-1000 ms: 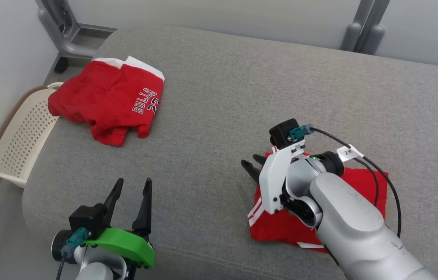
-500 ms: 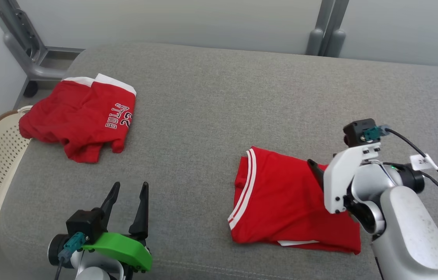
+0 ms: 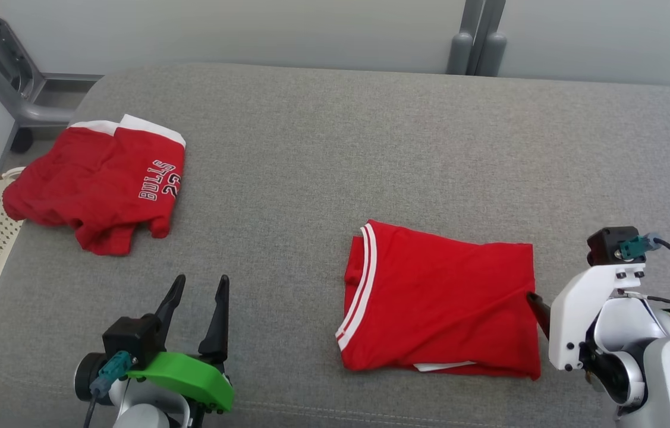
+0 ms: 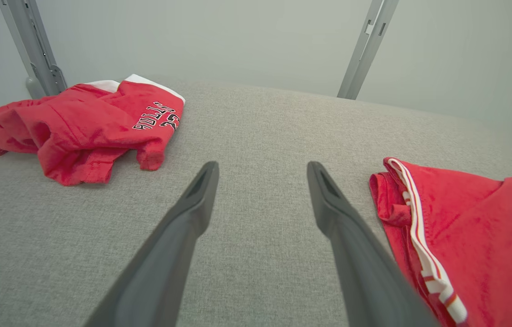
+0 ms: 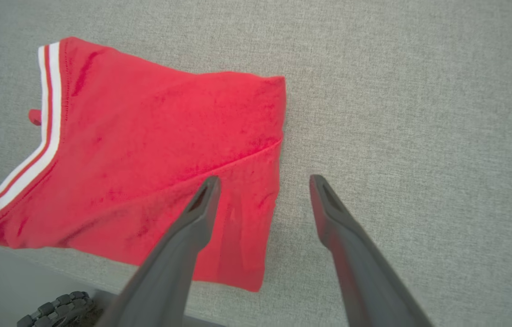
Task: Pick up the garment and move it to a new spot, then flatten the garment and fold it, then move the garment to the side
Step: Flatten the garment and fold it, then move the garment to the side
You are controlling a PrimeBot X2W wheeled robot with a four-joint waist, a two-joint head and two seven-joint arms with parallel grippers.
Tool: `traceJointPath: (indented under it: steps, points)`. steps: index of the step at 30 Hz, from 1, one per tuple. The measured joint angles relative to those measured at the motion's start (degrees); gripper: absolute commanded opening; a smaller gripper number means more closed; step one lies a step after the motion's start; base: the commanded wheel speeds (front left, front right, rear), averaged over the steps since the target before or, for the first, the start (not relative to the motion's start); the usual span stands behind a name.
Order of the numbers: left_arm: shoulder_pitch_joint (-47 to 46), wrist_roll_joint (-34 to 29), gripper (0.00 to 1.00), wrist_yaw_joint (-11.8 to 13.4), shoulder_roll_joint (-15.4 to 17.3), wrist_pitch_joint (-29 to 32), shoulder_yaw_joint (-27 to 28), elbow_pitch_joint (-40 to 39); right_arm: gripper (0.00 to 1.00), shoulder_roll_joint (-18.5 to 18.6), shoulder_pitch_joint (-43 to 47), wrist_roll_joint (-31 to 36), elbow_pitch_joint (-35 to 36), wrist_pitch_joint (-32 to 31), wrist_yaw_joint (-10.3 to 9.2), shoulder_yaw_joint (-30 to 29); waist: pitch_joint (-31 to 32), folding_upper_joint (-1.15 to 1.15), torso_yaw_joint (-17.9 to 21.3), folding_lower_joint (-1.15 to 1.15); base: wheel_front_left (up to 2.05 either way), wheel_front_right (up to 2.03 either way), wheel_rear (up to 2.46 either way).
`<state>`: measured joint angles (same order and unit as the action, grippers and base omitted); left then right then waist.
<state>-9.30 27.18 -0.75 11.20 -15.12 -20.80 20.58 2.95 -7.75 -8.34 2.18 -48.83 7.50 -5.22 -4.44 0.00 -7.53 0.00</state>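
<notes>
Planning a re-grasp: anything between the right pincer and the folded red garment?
Nothing visible. The open right pincer hangs at the folded red garment's right edge, one finger over the fabric, the other over bare grey cushion. The crumpled BULLS garment lies far off to the left.

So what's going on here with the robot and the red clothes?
The robot's right end effector hangs open at the right edge of a red garment that lies folded on the grey cushion, holding nothing. Its left end effector is open and empty too. A second red garment lies crumpled at the far left.
</notes>
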Motion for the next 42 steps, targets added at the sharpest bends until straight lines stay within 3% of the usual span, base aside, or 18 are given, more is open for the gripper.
traceJointPath:
  steps: [11, 20, 21, 22, 23, 24, 35, 42]
  points:
    - [-1.0, 0.0, 1.0, 0.0, 0.2, 0.0, -0.4, 0.1, 1.0, -0.1, -0.4, -0.6, -5.4, 4.1, 0.0, -2.1, -2.1, 0.0, -0.6, 0.0, 0.0, 0.0, 0.0]
    - [-2.1, 0.0, 1.0, 0.0, 0.4, 0.0, -0.8, 0.0, 1.0, -0.1, -4.1, -1.6, -15.4, 8.7, 0.0, -3.0, -4.6, 0.0, -1.6, 0.0, 0.0, 0.0, 0.0]
    - [-2.2, 0.0, 1.0, 0.0, 0.4, 0.0, -0.8, 0.0, 0.85, -0.1, -4.5, -1.8, -16.1, 9.0, 0.0, -3.0, -4.7, 0.0, -1.7, 0.0, 0.0, 0.0, 0.0]
    - [-2.3, 0.0, 1.0, -0.1, 0.4, 0.0, -0.9, 0.0, 0.49, 0.0, -4.8, -1.9, -16.8, 9.0, 0.0, -2.9, -4.9, 0.0, -1.8, 0.0, 0.0, 0.0, 0.0]
    - [-2.3, 0.0, 1.0, -0.1, 0.4, 0.0, -0.9, 0.1, 0.31, 0.0, -5.2, -2.3, -17.4, 9.0, -0.01, -2.8, -4.9, 0.0, -1.9, 0.0, 0.0, 0.0, 0.0]
    - [-2.3, 0.0, 1.0, -0.1, 0.4, 0.0, -0.9, 0.1, 0.0, 0.0, -5.5, -2.4, -18.0, 9.0, -0.01, -2.8, -5.0, 0.0, -2.0, 0.0, 0.0, 0.0, 0.0]
    - [-2.2, 0.0, 1.0, -0.1, 0.3, 0.0, -1.3, 0.5, 0.0, -0.2, -8.2, 0.7, -20.1, 10.4, 0.04, -2.3, -4.0, 0.0, -1.2, 0.0, 0.0, 0.0, 0.0]
    - [-2.3, -0.8, 1.0, 0.0, 0.5, 0.0, -1.5, -0.5, 0.0, 5.1, -15.4, 3.1, -24.1, 12.8, 0.04, 1.8, -4.5, 0.0, 0.6, 0.0, 0.0, 0.0, 0.0]
